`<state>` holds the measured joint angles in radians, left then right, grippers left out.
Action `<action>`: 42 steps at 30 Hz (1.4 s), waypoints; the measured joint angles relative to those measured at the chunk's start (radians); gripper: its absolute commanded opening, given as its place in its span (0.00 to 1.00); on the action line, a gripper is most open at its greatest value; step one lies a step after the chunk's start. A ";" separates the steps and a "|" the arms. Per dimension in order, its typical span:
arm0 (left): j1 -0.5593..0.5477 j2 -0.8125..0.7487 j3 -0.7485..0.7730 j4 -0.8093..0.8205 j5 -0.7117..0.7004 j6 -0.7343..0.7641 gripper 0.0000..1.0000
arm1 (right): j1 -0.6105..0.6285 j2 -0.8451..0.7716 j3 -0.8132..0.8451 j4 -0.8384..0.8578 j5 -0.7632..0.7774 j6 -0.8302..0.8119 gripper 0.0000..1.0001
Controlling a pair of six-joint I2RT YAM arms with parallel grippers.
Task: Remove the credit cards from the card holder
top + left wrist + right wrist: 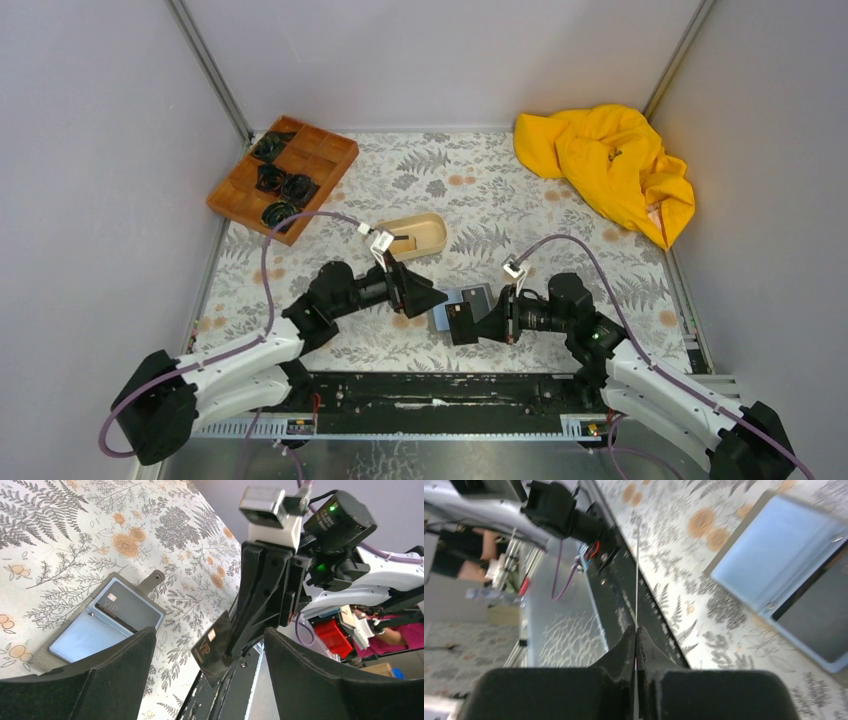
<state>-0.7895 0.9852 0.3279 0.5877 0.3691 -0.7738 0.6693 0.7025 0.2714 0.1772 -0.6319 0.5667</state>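
Between my two grippers, on the fern-print cloth [560,250], the card holder [470,298] lies flat and unfolded, pale blue-grey inside facing up.

Left gripper [438,298]: jaws spread wide, nothing between them. In the left wrist view both fingers [100,680] frame the scene from below. The holder sits ahead of them, off to the side of the left finger and partly covered by its tip. That finger does not touch the holder.

Grey card [125,607]: tucked in the holder's pocket on the half farther from my left gripper. A small chip mark and "VIP" lettering are visible. The holder's strap tab sticks out past that half.

Right gripper [636,630]: jaws pinched tight on a dark card [212,650]. The card is lifted clear of the cloth and is held roughly level. From the right wrist it reads only as a thin line running straight out from the fingertips. From the left wrist its face shows, tilted, with a pale chip mark. The holder lies beside this gripper's tips, lower than the held card and apart from it.

The dark card hangs directly ahead of my open left gripper, in line with the gap between the fingers.

Beige tray [425,235]: beyond my left gripper, apart from the holder.
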 measured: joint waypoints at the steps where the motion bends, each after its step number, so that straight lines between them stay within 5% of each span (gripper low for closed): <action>1: 0.000 -0.029 0.020 -0.055 0.008 0.031 0.87 | 0.000 -0.021 -0.027 0.021 -0.033 0.017 0.00; 7: 0.000 -0.011 0.043 -0.199 0.117 0.121 0.64 | 0.005 -0.093 -0.114 0.073 -0.155 0.081 0.00; 34: -0.123 0.052 0.053 -0.248 0.256 0.197 0.43 | 0.011 0.046 -0.119 0.206 -0.247 0.094 0.00; 42: -0.153 0.054 0.063 -0.251 0.243 0.210 0.03 | 0.017 0.078 -0.119 0.235 -0.254 0.095 0.00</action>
<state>-0.9424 1.0389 0.3904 0.3367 0.6121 -0.5636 0.6865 0.7807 0.1524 0.4126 -0.8856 0.6621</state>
